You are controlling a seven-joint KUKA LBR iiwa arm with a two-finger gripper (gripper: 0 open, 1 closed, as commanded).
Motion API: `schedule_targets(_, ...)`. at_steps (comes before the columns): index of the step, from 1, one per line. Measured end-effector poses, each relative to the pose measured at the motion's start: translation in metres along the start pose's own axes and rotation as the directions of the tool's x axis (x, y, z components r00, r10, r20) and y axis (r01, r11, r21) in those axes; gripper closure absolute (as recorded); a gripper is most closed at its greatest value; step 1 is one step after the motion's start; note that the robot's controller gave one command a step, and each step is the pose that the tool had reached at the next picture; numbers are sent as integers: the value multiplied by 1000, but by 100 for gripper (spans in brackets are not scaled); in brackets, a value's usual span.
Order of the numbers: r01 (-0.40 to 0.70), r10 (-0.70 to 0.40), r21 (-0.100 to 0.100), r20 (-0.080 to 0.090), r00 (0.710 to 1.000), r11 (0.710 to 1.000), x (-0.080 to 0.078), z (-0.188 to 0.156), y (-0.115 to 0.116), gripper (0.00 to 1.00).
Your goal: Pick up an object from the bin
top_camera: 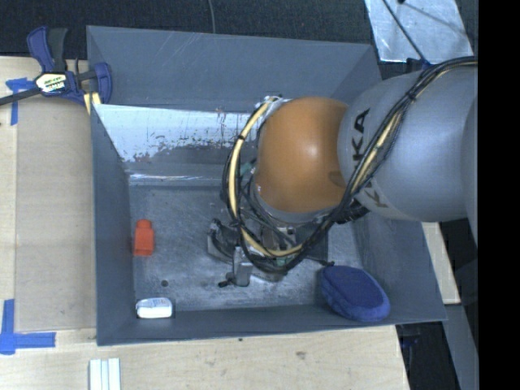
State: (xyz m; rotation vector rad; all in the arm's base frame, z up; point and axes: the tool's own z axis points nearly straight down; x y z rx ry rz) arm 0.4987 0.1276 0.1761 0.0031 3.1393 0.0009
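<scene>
My gripper (240, 268) hangs low over the middle of the bin floor, mostly hidden under the arm's wrist. Nothing shows in its grasp. A small orange block (144, 238) stands on the floor well to its left. Lying by the front wall, to the left and in front of the gripper, is a small white oblong piece (154, 308). A dark blue rounded pouch (352, 293) rests in the front right corner, to the gripper's right.
The arm with its orange cover and looped cables reaches in from the right and hides the back right part of the bin floor. The bin's sloping walls rise on all sides. Open floor lies between the orange block and the gripper.
</scene>
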Motion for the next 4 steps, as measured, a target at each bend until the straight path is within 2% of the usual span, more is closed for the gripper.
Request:
schedule_targets(1,99,-99,-2,-3,995,995,-48,109,-34,0)
schedule_targets(2,101,-101,-2,-7,995,995,-46,106,-32,100)
schedule_targets(3,132,-132,0,2,991,991,-59,-14,-11,100)
schedule_targets(4,99,-99,-2,2,995,995,-62,-107,22,100)
